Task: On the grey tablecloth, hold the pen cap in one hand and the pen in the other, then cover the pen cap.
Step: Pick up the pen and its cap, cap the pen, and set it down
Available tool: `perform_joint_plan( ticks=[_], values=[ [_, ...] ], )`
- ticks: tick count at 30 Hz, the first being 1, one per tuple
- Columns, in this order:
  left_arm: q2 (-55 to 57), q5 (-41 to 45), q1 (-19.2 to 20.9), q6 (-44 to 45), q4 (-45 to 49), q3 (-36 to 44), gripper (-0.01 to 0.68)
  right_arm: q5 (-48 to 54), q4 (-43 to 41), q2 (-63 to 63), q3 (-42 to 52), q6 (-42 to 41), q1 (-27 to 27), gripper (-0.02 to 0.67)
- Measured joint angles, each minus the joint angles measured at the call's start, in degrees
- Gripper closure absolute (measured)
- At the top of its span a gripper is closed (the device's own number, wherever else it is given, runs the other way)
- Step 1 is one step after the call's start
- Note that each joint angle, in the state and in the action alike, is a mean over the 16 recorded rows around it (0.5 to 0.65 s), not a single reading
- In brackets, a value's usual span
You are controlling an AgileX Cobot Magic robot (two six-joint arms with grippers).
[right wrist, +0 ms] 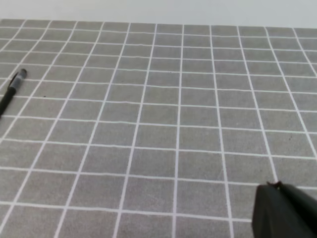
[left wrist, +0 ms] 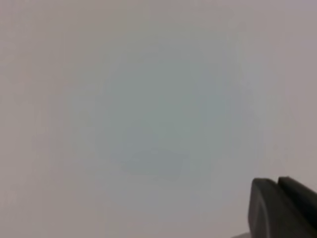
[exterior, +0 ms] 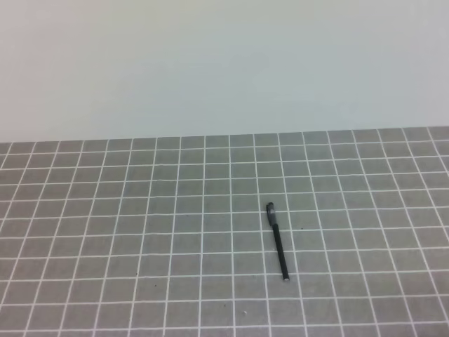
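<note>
Left fingers (left wrist: 282, 208) show only as a dark tip low in the left wrist view, pressed together and empty, facing a blank pale wall. Right fingers (right wrist: 285, 210) are likewise closed with nothing between them, above the cloth (exterior: 140, 232). The pen (exterior: 278, 242) lies flat on the cloth, right of centre in the high view, long axis running roughly 12 to 6 o'clock, thicker dark end at 12, small silvery end at 6.
</note>
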Motion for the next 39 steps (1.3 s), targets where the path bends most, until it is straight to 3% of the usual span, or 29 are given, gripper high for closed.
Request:
perform_joint_plan(
  ticks=[5, 8, 19, 24, 32, 39],
  values=[
    [-3.05, 2.14, 6.10, -3.67, 3.27, 0.01, 0.674, 0.02, 0.00, 0.00, 0.00, 0.00, 0.00, 0.646],
    [-4.42, 4.06, 8.48, -13.49, 11.54, 0.00, 0.674, 0.03, 0.00, 0.00, 0.00, 0.00, 0.00, 0.646],
    [-9.55, 10.80, 10.95, -74.75, 66.40, 4.05, 0.674, 0.00, 0.02, 0.04, -0.15, -0.36, 0.00, 0.646],
    [-13.88, 8.36, 10.95, -94.15, 83.57, 9.84, 0.674, 0.02, 0.02, 0.04, -0.15, -0.60, 0.00, 0.645],
    [-21.81, -1.29, 10.92, -104.40, 92.19, 21.62, 0.674, 0.09, 0.02, 0.06, -0.15, -0.77, 0.00, 0.645],
    [-26.75, -2.48, 10.90, -107.86, 95.61, 28.22, 0.674, 0.15, 0.02, 0.10, -0.15, -0.80, 0.00, 0.645]
  ],
)
